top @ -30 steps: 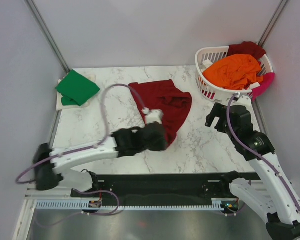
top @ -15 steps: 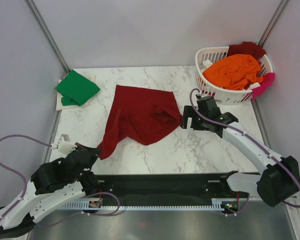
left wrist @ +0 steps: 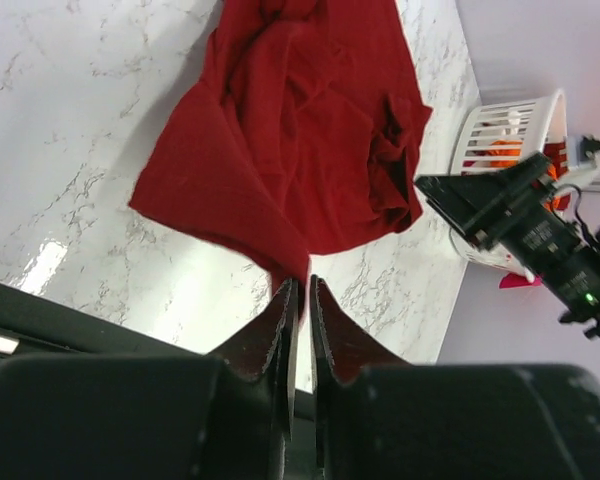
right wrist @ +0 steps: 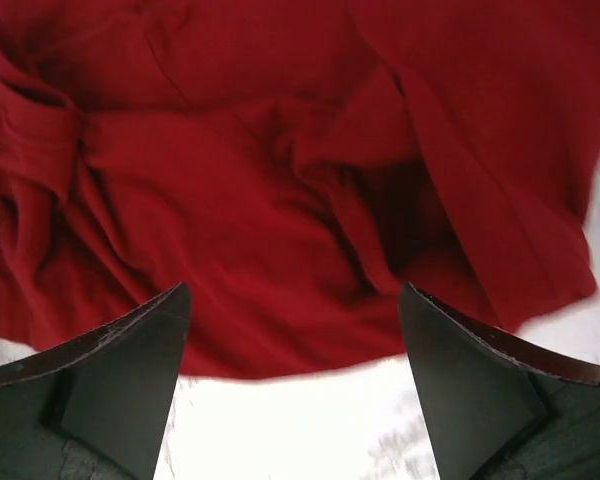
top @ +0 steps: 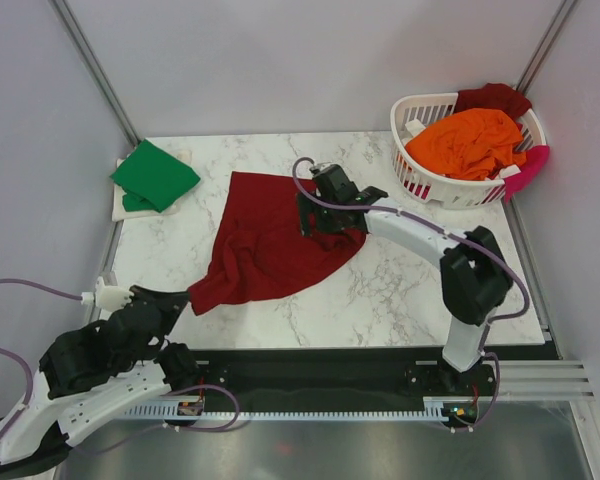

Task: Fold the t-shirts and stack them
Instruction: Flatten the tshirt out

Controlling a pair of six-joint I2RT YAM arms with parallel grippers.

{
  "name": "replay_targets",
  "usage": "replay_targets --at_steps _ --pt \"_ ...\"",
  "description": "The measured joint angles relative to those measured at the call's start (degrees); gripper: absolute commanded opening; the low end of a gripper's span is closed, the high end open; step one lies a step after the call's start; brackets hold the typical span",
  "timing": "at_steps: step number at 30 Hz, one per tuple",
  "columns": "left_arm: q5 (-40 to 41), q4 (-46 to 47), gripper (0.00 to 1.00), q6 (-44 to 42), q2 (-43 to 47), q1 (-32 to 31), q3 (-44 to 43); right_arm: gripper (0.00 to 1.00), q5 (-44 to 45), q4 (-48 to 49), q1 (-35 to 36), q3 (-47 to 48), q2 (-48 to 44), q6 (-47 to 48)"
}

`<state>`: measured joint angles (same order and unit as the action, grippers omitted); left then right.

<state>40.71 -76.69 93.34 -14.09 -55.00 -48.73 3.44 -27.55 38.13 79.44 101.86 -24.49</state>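
The marble table (top: 400,290) is carrying everything, with a white laundry basket (top: 420,185) sitting on its far right corner. A large dark red shirt (top: 265,240) is lying spread and creased on the table, to the left of the basket and nearer the arms' bases. One corner of it is trailing away from the basket toward the near left edge.

Inside the basket, an orange shirt (top: 468,140) is lying heaped on top. A smaller dark red shirt (top: 492,98) is showing over the basket's far rim, and a pink shirt (top: 528,170) is hanging over the basket's right side. A folded green shirt (top: 155,175) is lying well apart from the basket, at the far left corner of the table.

The right hand (right wrist: 292,300) is hovering over the part of the large red shirt closest to the basket. Its fingers are standing wide apart with nothing between them.

The left hand (left wrist: 300,285) is sitting at the shirt corner farthest from the basket. Its fingers are standing almost together with a thin slit between them. The cloth tip is reaching them, but it is not possible to tell whether it is pinched.
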Motion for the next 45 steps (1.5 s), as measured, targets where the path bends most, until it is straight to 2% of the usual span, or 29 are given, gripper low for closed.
replay_targets --at_steps 9,12,13,15,16,18,19,21,24,25,28,30,31,35,39,45 --pt "1.49 0.0 0.16 0.0 1.51 -1.44 -0.46 0.84 4.35 -2.51 1.09 22.51 21.59 2.45" --pt "1.99 0.0 0.16 0.0 2.27 -2.01 -0.46 0.75 6.6 -4.09 1.09 25.79 25.57 2.91" --pt "2.14 0.0 0.16 0.0 2.38 -2.14 -0.46 0.64 7.26 -4.57 1.09 26.05 26.32 2.99" --pt "2.25 0.0 0.17 -0.37 2.36 -2.32 -0.44 0.5 8.55 -5.95 1.09 26.05 27.06 3.56" --pt "2.23 -0.02 0.19 -1.64 2.08 -2.38 -0.42 0.38 9.07 -6.43 1.09 26.03 27.23 3.41" --pt "2.16 -0.17 0.25 -4.83 0.37 -2.4 -0.37 0.27 10.45 -7.17 1.09 26.01 27.26 3.96" --pt "2.01 -0.37 0.28 -6.4 -1.9 -2.4 -0.37 0.14 10.88 -7.19 1.09 26.01 27.26 4.09" --pt "1.55 -0.55 0.31 -9.57 -10.08 -2.4 -0.83 0.0 11.52 -7.19 0.94 25.94 27.26 4.61" --pt "0.57 0.63 0.45 -13.14 -26.51 -2.47 -2.03 0.0 11.76 -6.84 0.46 24.72 26.99 4.83" --pt "0.26 1.86 0.54 -14.29 -31.54 -2.51 -2.21 0.0 11.76 -6.69 0.22 23.91 26.75 4.83" --pt "-1.9 7.1 0.61 -19.98 -39.87 -2.56 -1.77 0.0 11.69 -6.23 -1.11 19.69 24.41 4.83" --pt "-4.17 11.76 0.6 -25.24 -41.33 -1.68 -1.14 0.0 11.76 -5.86 -2.82 15.19 20.59 4.83" --pt "-5.29 13.77 0.54 -27.32 -41.81 -1.05 -0.85 0.0 11.91 -6.16 -3.72 13.31 18.47 4.83" --pt "-11.72 23.1 0.45 -35.56 -47.08 2.23 1.36 0.0 12.09 -5.14 -10.47 3.17 3.89 4.9" --pt "-18.97 31.61 0.47 -41.7 -55.15 2.43 4.5 0.0 13.29 -4.42 -16.76 -2.38 -7.45 5.03" --pt "-25.49 39.08 0.52 -46.38 -63.58 2.38 7.21 0.0 12.35 -3.3 -15.76 -7.34 -9.97 5.05"
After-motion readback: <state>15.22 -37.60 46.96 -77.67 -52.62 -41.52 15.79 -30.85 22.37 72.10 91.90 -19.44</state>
